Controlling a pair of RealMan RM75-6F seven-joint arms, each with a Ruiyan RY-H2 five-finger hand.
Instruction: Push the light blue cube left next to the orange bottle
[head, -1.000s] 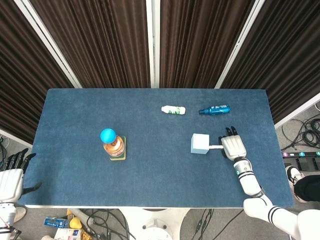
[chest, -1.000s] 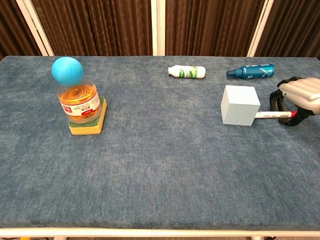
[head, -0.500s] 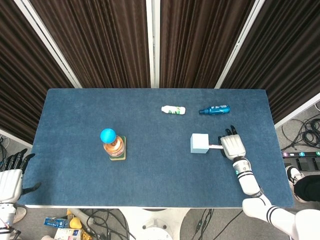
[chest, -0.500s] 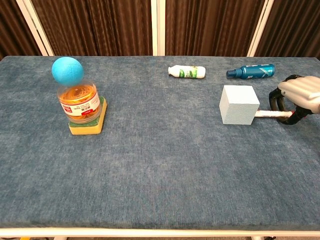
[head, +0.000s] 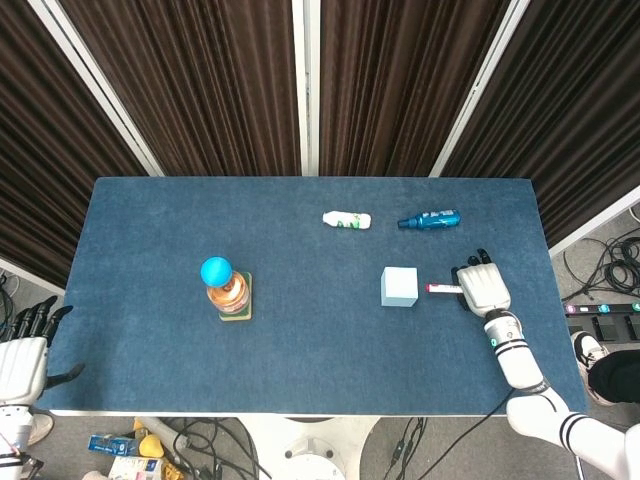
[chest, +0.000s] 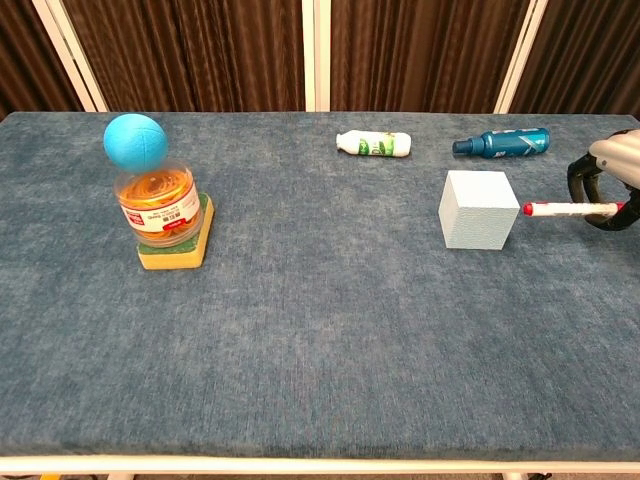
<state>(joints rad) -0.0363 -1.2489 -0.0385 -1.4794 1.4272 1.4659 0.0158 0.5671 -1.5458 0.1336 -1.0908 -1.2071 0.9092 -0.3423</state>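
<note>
The light blue cube (head: 399, 286) (chest: 478, 209) sits right of the table's middle. Far to its left stands the orange bottle (head: 228, 293) (chest: 157, 205) on a green and yellow sponge (chest: 175, 250), with a blue ball (head: 216, 270) (chest: 134, 141) on top. My right hand (head: 482, 288) (chest: 612, 170) is to the right of the cube and holds a white stick with a red tip (head: 442, 288) (chest: 565, 209). The tip points at the cube with a small gap between them. My left hand (head: 25, 345) hangs off the table's near left corner, fingers apart, holding nothing.
A white bottle (head: 347, 219) (chest: 375, 144) and a teal bottle (head: 429, 219) (chest: 502, 143) lie on their sides behind the cube. Blue cloth (head: 320, 340) covers the table between cube and orange bottle.
The cube slid slightly left under the stick. Since then my right hand has drawn back to the right, and the stick's tip has come off the cube.
</note>
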